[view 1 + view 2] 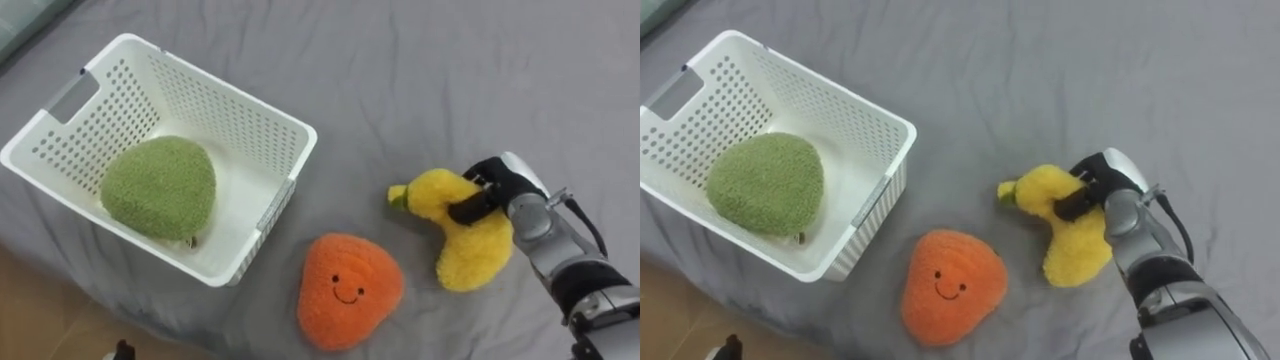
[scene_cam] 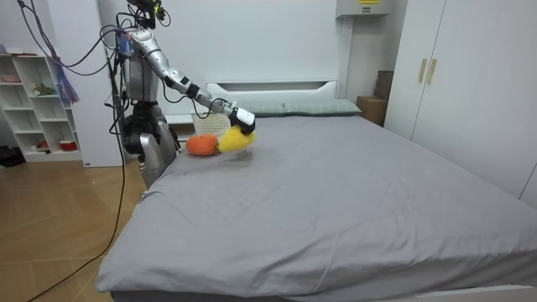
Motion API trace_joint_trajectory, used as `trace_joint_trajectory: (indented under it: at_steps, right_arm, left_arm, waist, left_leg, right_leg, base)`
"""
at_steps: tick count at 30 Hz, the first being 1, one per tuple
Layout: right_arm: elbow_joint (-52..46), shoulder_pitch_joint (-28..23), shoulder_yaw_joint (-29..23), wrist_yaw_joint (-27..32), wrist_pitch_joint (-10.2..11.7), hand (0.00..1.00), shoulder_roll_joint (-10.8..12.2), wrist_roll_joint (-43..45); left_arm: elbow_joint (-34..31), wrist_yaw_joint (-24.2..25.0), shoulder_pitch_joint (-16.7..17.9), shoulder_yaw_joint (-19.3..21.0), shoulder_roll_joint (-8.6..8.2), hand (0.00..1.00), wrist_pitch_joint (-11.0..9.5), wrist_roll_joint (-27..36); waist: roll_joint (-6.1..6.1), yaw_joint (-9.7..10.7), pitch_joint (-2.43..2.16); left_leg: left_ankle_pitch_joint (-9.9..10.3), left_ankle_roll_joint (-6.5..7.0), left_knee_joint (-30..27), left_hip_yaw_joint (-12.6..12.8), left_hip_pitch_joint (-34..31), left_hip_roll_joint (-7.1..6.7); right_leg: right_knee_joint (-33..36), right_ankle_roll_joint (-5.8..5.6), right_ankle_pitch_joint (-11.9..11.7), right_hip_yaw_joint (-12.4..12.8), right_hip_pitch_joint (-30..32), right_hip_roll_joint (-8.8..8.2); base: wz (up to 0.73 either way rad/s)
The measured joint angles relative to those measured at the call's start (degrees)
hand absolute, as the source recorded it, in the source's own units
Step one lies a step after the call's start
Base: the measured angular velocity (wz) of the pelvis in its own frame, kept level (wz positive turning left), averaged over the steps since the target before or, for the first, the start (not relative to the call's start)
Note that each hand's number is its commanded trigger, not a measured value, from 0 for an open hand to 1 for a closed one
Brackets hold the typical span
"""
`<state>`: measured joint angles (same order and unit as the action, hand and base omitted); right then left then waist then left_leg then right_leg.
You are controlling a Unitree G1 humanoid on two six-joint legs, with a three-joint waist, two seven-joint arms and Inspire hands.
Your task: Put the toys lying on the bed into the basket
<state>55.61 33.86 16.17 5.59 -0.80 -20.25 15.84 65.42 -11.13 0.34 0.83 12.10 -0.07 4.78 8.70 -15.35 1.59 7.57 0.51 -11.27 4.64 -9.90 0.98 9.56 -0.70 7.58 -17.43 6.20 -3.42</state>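
Observation:
A yellow banana plush (image 1: 460, 232) (image 1: 1065, 225) (image 2: 236, 140) hangs just above the grey bed, with my right hand (image 1: 497, 190) (image 1: 1095, 185) (image 2: 242, 118) curled over its middle, dark fingers pressing into it. An orange plush with a smiling face (image 1: 348, 291) (image 1: 951, 286) (image 2: 201, 145) rests on the sheet just to its lower left, near the bed's edge. A green plush (image 1: 158, 187) (image 1: 765, 184) sits inside the white perforated basket (image 1: 270, 125) (image 1: 880, 120) on the left.
The grey bedsheet (image 1: 430, 70) spreads wide beyond the toys. The wooden floor (image 1: 50, 320) shows past the near bed edge. In the room view I stand at the bed's side near its head, by a white shelf (image 2: 38, 109).

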Motion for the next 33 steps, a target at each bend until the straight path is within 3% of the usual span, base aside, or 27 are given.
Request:
trace_joint_trajectory:
  at_steps: [1, 4, 10, 15, 20, 27, 33]
  right_arm:
    - [-2.89, -0.67, 0.00, 0.00, 0.03, 1.00, -0.06, 0.03]
    - [-9.24, -2.12, -0.16, -0.39, 0.02, 1.00, -0.20, 0.55]
    - [-22.80, -4.29, -1.69, -2.08, -0.87, 1.00, -0.26, 2.75]
    - [-32.04, -5.67, -1.77, -2.06, -2.17, 1.00, -0.52, 3.87]
    - [-40.33, -6.08, -1.59, -2.15, -3.63, 1.00, -0.09, 5.31]
    - [-43.58, -6.03, -1.54, -2.27, -4.50, 1.00, 0.81, 3.92]
    - [-43.62, -5.98, -1.50, -4.64, -7.54, 1.00, 2.30, 6.97]
  left_arm:
    - [0.25, -0.04, 0.92, 0.67, 0.02, 0.00, 0.02, 0.00]
    - [0.21, 0.02, 2.34, 2.54, -0.15, 0.00, 0.03, -0.82]
    - [-3.90, -0.01, 5.93, 3.54, -0.33, 0.00, 0.60, -1.29]
    - [-7.82, -1.13, 6.91, 3.69, -1.49, 0.00, 1.39, -1.51]
    - [-8.99, -1.15, 7.09, 3.48, -2.77, 0.00, 1.69, -2.20]
    - [-9.78, -1.75, 8.17, 3.55, -3.25, 0.00, 2.21, -2.32]
    - [-11.46, -2.64, 10.95, 3.72, -3.73, 0.00, 4.15, -5.86]
  waist:
    - [-0.13, 0.23, -0.36]
    - [-0.72, 1.17, -0.85]
    - [-2.36, 3.19, -1.30]
    - [-3.12, 3.56, -1.62]
    - [-3.04, 3.41, -1.57]
    - [-2.78, 0.29, -1.24]
    - [-2.67, -1.88, -1.06]
  left_leg:
    - [0.00, 0.00, 0.42, 0.09, 1.55, 0.02]
    - [0.03, -0.03, 0.95, 0.12, 4.23, 0.07]
    - [0.19, -0.19, 1.49, 0.05, 7.13, 0.02]
    - [0.17, -0.15, 1.74, -0.05, 8.62, -0.37]
    - [0.06, 0.02, 2.10, -0.26, 9.45, -0.72]
    - [0.09, 0.01, 3.09, -1.67, 10.47, -0.81]
    - [0.12, 0.01, 2.77, -3.13, 9.24, -0.99]
  right_leg:
    - [-0.10, -0.01, 0.01, 0.01, -1.39, 0.04]
    - [-0.35, -0.04, 0.03, -0.14, -3.96, 0.08]
    - [-0.78, -0.06, 0.04, -0.38, -7.14, 0.02]
    - [-0.76, -0.32, 0.27, -0.01, -8.50, -0.08]
    - [-0.72, -0.53, 0.39, -0.13, -9.11, -0.33]
    - [-0.85, -0.75, 0.50, -1.81, -10.30, -0.39]
    - [-0.95, -0.82, 0.54, -3.91, -10.07, -0.50]
  base:
    - [-0.03]
    - [0.00]
    - [-0.01]
    - [0.01]
    - [0.00]
    - [0.09]
    - [0.11]
